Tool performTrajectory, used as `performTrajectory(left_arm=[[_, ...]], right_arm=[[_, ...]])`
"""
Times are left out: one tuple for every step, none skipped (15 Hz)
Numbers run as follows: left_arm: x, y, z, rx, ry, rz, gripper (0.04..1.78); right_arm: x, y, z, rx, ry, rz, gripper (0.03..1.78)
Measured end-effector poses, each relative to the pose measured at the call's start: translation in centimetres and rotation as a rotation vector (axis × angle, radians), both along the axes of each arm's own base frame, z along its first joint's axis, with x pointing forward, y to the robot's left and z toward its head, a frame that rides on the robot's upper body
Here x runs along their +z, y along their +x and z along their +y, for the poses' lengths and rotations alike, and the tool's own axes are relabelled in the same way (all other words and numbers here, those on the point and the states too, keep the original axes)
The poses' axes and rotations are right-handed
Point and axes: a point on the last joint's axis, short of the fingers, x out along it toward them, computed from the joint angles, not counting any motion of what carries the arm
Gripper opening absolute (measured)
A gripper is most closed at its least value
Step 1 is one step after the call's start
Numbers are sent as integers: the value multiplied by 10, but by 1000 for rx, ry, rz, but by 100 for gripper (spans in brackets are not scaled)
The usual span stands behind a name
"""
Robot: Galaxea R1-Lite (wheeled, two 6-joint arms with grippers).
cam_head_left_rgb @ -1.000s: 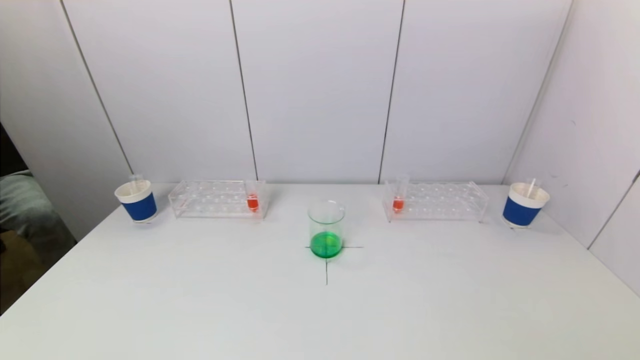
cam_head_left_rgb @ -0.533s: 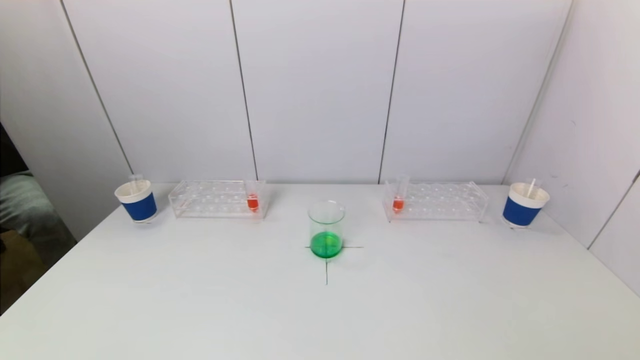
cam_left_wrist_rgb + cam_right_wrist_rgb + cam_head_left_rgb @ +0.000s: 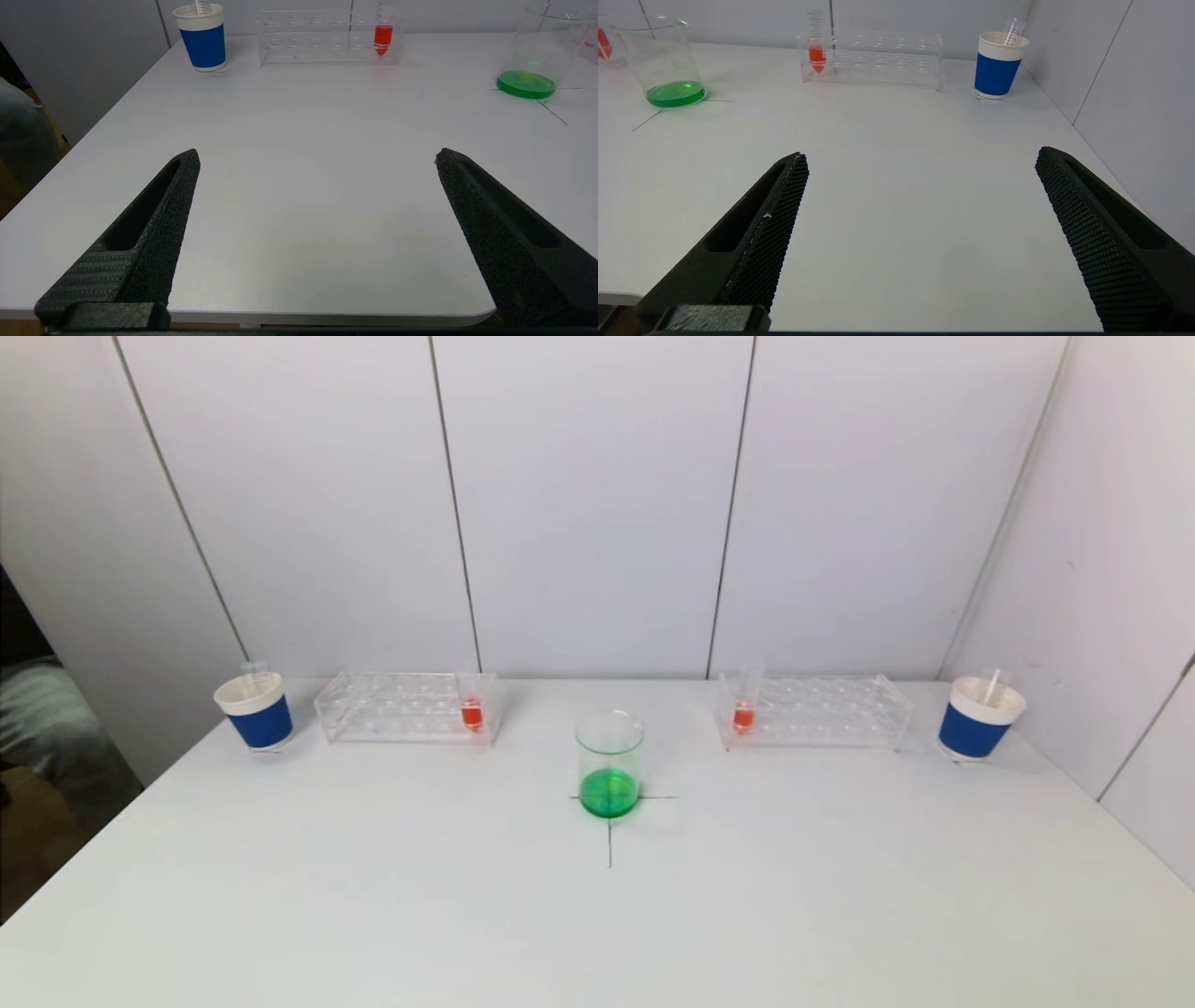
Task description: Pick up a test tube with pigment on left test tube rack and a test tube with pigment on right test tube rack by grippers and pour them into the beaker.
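A glass beaker (image 3: 609, 763) with green liquid stands mid-table on a black cross mark. The left clear rack (image 3: 406, 707) holds a test tube with red pigment (image 3: 471, 711) at its inner end. The right clear rack (image 3: 812, 711) holds a test tube with red pigment (image 3: 743, 713) at its inner end. Neither gripper shows in the head view. My left gripper (image 3: 316, 158) is open and empty over the table's near edge, far from its tube (image 3: 383, 38). My right gripper (image 3: 920, 158) is open and empty, far from its tube (image 3: 816, 57).
A blue-and-white paper cup (image 3: 255, 710) with an empty tube stands left of the left rack. A second cup (image 3: 976, 719) with a tube stands right of the right rack. White wall panels close the back and right side. The table's left edge drops off.
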Motion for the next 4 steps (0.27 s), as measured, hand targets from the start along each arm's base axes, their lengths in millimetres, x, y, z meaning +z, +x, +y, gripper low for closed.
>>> performTrajectory(left_arm=[[0, 0, 0, 0, 0, 0, 176], [0, 0, 0, 0, 0, 0, 176], [0, 0, 0, 0, 0, 0, 176], [0, 0, 0, 0, 0, 0, 176]], right_arm=[[0, 0, 0, 0, 0, 0, 177], [0, 0, 0, 0, 1, 1, 177], [0, 0, 0, 0, 0, 0, 177], [0, 0, 0, 0, 0, 0, 177]])
